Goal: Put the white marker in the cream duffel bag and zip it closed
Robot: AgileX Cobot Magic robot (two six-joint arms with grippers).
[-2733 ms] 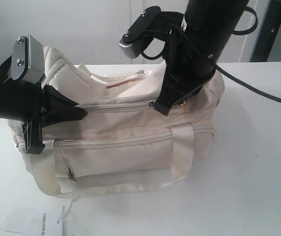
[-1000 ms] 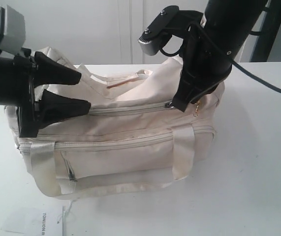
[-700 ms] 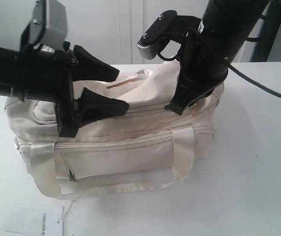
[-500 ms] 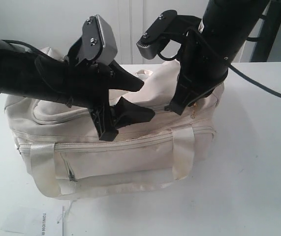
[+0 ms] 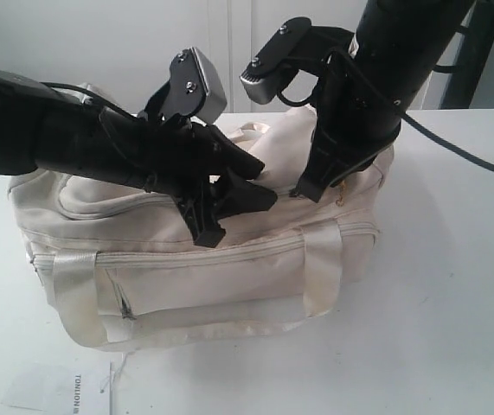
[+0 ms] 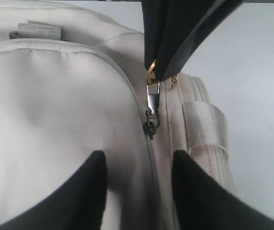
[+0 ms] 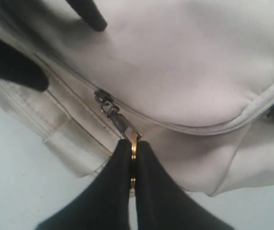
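Cream duffel bag (image 5: 229, 268) lying zipped nearly to its right end | left gripper (image 5: 266, 181) now swinging in from the left end, jaws open, straddling the zip line | right gripper (image 5: 304, 192) clamping shut on gold zip ring (image 7: 133, 143) | white marker out of sight, presumably inside; closing nearing completion.

Exterior view: off arms, in front of table (image 5: 437, 346), raised, angled down toward far wall; mid-range, whole near long side of cream duffel bag (image 5: 229, 259) in frame.
Left wrist view: very close over bag top, aimed rightward along bag past left end effector (image 6: 137, 155) at zip pull (image 6: 152, 103).
Right wrist view: equally close, aimed down past right end effector (image 7: 133, 160) onto same pull.
Shared by all three: zip pull, surrounding bag top; each wrist view also catches other arm's end effector.
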